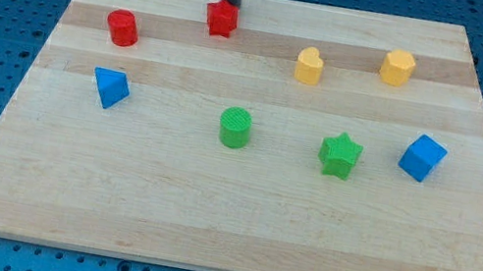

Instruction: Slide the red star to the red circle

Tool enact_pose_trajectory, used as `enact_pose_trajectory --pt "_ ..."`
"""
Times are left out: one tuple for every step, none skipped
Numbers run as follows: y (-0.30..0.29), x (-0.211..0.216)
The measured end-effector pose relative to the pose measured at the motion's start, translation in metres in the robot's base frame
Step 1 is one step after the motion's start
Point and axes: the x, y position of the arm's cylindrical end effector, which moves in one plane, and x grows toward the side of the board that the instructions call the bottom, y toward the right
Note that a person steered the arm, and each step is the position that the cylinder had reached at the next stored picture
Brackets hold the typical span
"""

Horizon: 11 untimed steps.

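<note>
The red star [221,19] lies near the view's top edge of the wooden board, left of centre. The red circle [123,28] stands to its left and a little lower, with a bare gap of board between them. My tip [231,3] is at the star's upper right side, touching or nearly touching it. The rod rises straight out of the view's top.
A blue triangle [110,88] lies below the red circle. A green circle [235,126], a green star [340,155] and a blue cube [422,157] sit across the middle. A yellow heart [309,66] and a yellow hexagon [397,67] are at the upper right.
</note>
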Motion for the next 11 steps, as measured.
enact_pose_trajectory --pt "0.006 0.003" --pt "0.04 -0.004" --pt "0.041 0.004" --pt "-0.027 0.006" --pt "-0.099 0.025" --pt "-0.099 0.027" --pt "-0.055 0.002" --pt "0.019 0.004" --pt "0.02 0.019" --pt "-0.045 0.044" --pt "-0.101 0.057"
